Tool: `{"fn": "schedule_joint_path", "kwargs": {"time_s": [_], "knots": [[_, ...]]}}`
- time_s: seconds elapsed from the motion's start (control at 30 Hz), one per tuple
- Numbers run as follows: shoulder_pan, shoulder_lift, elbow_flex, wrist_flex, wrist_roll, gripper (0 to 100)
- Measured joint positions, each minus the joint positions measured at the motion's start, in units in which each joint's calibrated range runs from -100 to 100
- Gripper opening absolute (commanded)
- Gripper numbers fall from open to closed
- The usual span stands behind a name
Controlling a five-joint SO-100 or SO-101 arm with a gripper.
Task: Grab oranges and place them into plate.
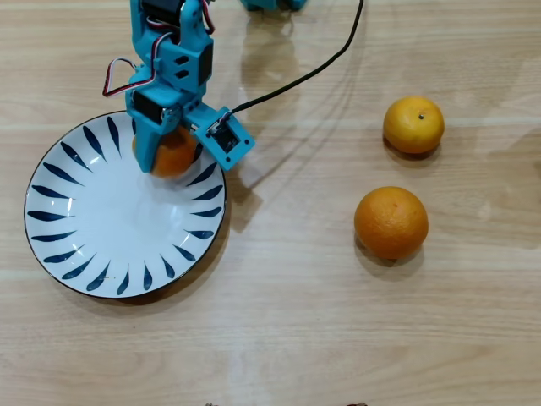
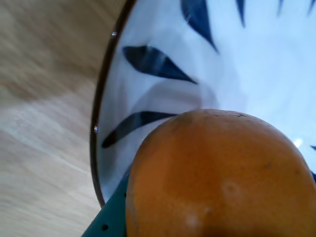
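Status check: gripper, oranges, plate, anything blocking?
Gripper shut on one orange, over the plate near its upper rim. Two oranges on the table, upper and lower. Plate otherwise bare, nothing in the way.

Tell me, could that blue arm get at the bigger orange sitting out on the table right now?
Probably not yet: the gripper is shut on an orange over the plate. The bigger orange itself lies in the open, apart from the smaller orange.

My blue plastic gripper [image 1: 165,144] looks matt. The orange [image 2: 222,177] shows dimpled, faintly shiny peel. The plate [image 1: 84,220] gleams like smooth glazed ceramic. The table [image 1: 338,330] is pale wood-grain with a soft sheen.
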Motion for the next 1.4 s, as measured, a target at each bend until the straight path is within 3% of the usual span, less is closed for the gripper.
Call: {"fn": "schedule_joint_path", "kwargs": {"time_s": [0.3, 0.43, 0.77, 1.1, 1.4], "knots": [[-0.25, -0.76, 0.44, -0.09, 0.0, 57], [-0.25, -1.02, 0.44, 1.55, 0.0, 65], [-7.85, -10.07, -7.08, 18.6, -0.05, 57], [-27.69, -20.31, -10.62, 36.18, -2.82, 52], [-46.52, -17.44, -10.71, 39.19, -8.19, 51]]}}
